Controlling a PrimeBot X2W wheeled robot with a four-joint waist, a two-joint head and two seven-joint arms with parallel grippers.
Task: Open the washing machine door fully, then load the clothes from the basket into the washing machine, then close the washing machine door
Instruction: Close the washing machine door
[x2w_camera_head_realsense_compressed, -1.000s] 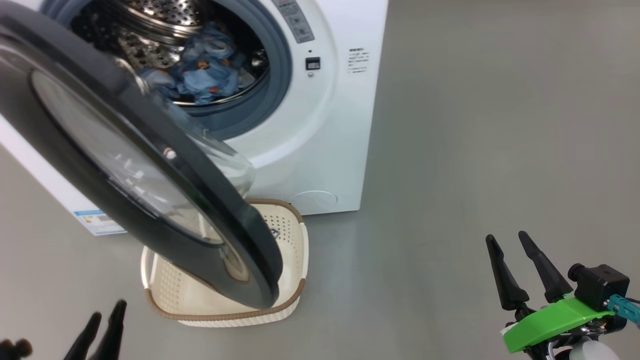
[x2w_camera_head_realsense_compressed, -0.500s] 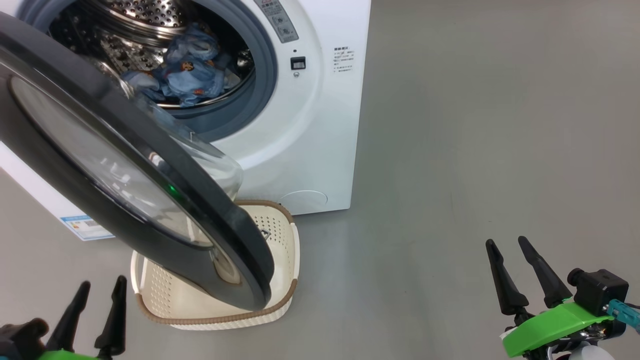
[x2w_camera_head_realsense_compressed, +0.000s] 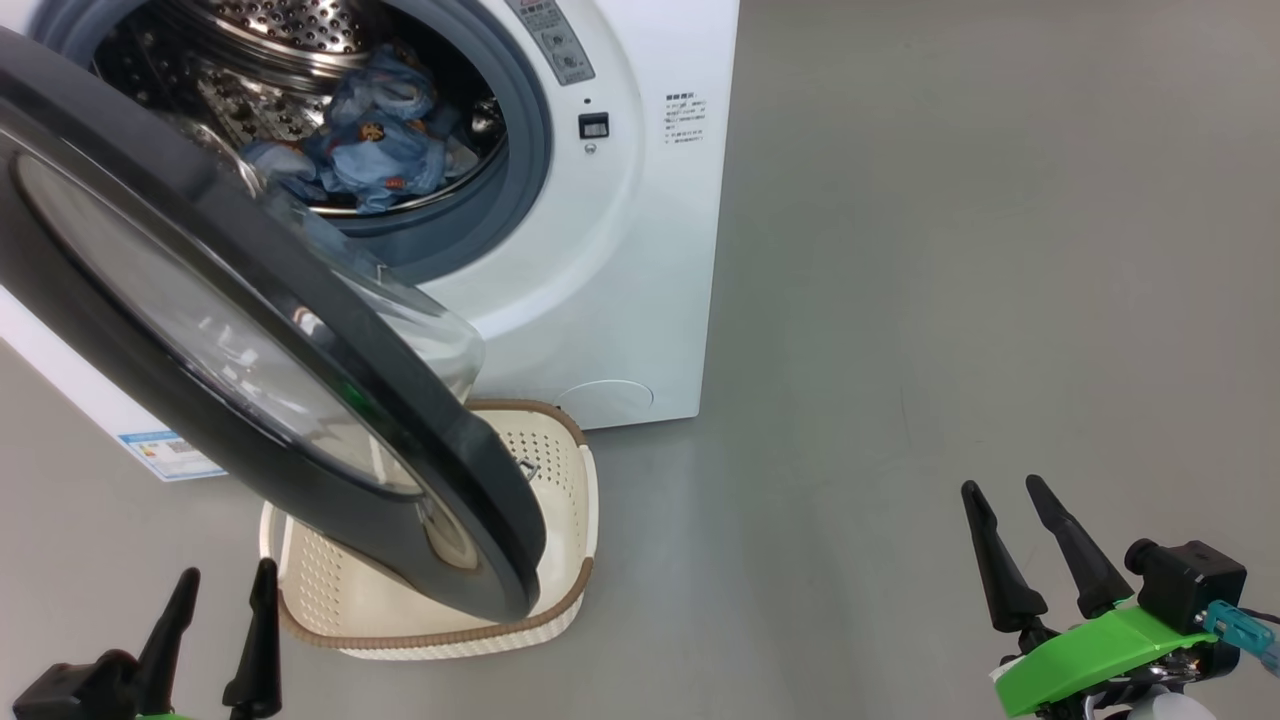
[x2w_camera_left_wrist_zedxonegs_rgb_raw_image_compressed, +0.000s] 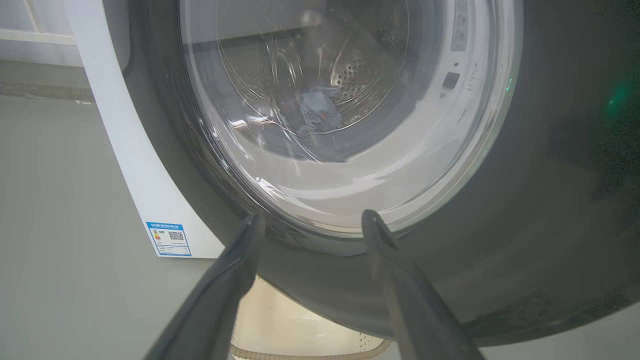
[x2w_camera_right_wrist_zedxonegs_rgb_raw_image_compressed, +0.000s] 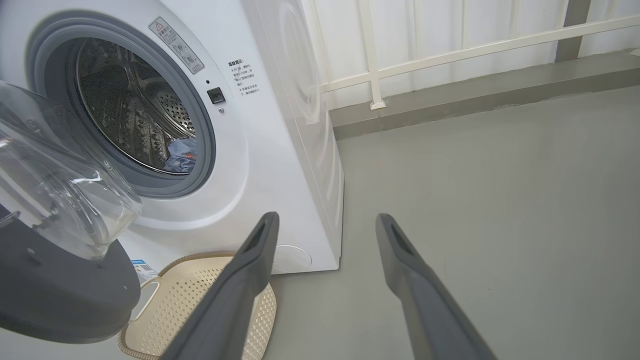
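Black fingers of my left end effector (x2w_camera_head_realsense_compressed: 228, 572) stand apart at the lower left of the head view and hold nothing. In the left wrist view they point at the lower outer rim of the washing machine door (x2w_camera_head_realsense_compressed: 240, 330). In the head view the tips are short of the door.

A blue label sticker (x2w_camera_head_realsense_compressed: 165, 452) is fixed low on the left of the washing machine's front.

The door stands partly open. It is swung out from the left side of the opening, with its glossy black rim toward me and its clear glass bowl bulging back toward the drum. Its lower edge hangs over the basket (x2w_camera_head_realsense_compressed: 566, 480).

The basket sits on the grey floor (x2w_camera_head_realsense_compressed: 950, 250), just in front of the machine's base. The door covers much of it.

The clothes (x2w_camera_head_realsense_compressed: 385, 150), light blue with orange prints, lie inside the perforated steel drum, low and near the grey-blue gasket.

My right end effector (x2w_camera_head_realsense_compressed: 1002, 485) is at the lower right, well apart from the machine and over bare floor. Its fingers are spread and it grips nothing. A green bracket (x2w_camera_head_realsense_compressed: 1080, 650) sits at its base.
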